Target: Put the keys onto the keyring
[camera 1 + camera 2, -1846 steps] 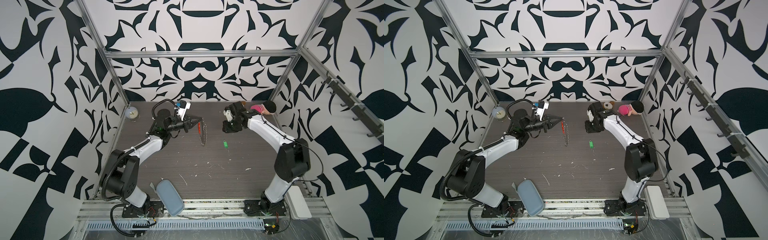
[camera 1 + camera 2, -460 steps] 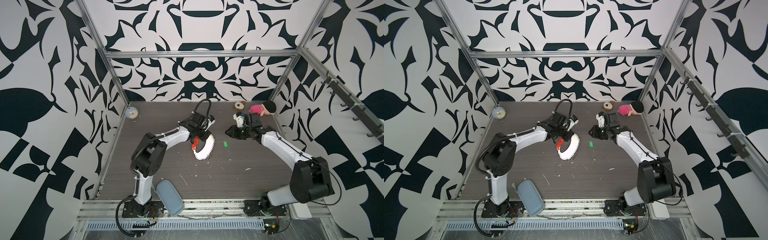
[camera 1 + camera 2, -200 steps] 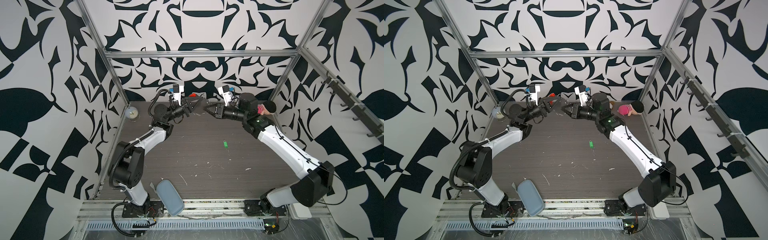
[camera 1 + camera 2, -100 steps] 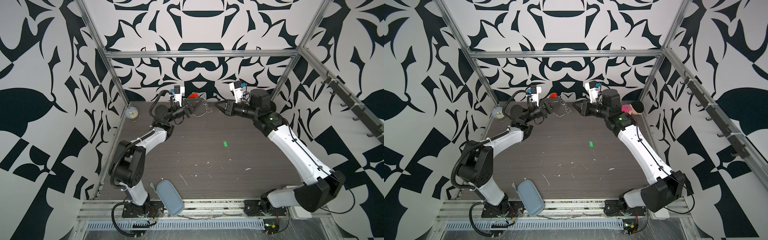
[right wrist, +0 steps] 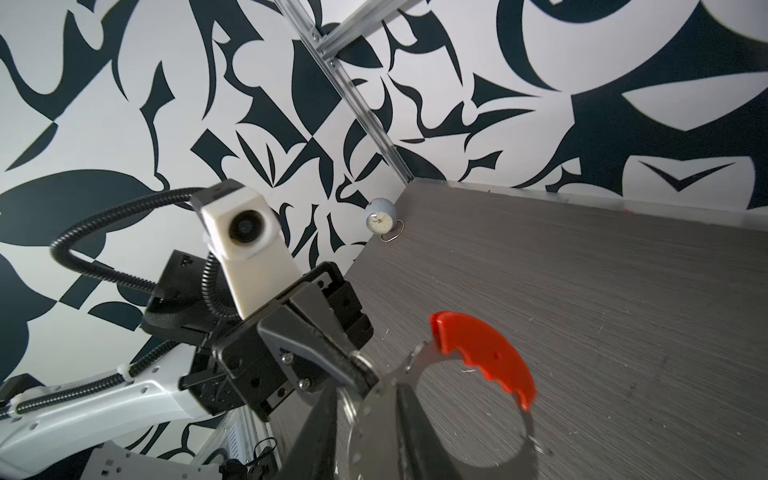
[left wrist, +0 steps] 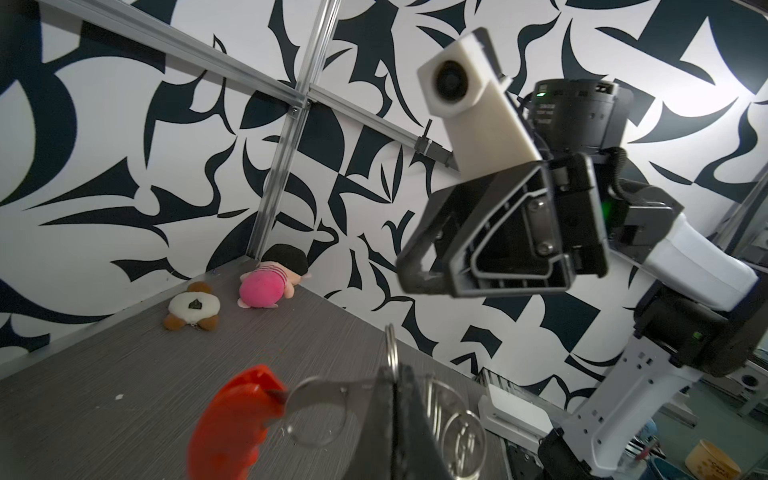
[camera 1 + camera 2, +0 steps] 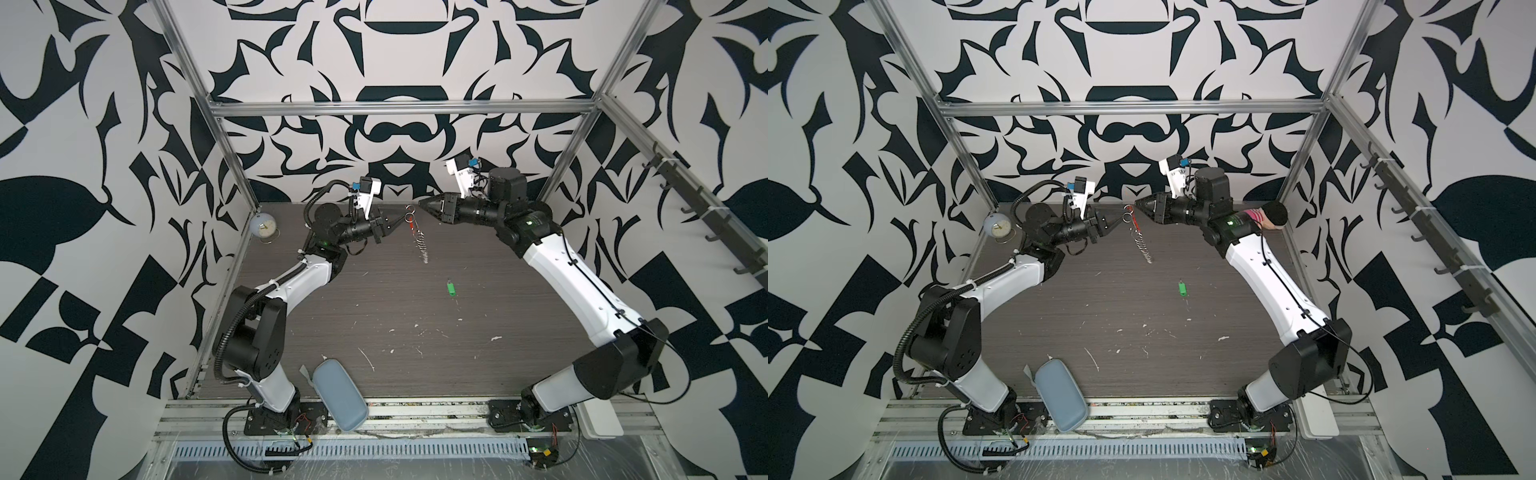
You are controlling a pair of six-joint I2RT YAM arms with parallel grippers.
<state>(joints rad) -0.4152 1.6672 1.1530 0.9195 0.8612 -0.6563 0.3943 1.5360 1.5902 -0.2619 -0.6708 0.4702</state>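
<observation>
The keyring hangs in the air at the back middle of the table, its small rings dangling below the red bar. My left gripper is shut on the keyring's metal loop, with a small ring pinched at its tips. My right gripper faces it from the right, just short of the loop, with its jaws apart and nothing gripped; its fingers frame the loop in the right wrist view. The keys, with their green tag, lie flat on the table right of centre, seen in both top views.
A pale blue alarm clock stands in the back left corner. Two plush toys lie in the back right corner. A blue-grey case overhangs the front edge. White scraps dot the table's middle.
Over the last second my right gripper drew back to the right from the keyring and its jaws widened. The left gripper kept its hold, and the keyring now hangs down.
</observation>
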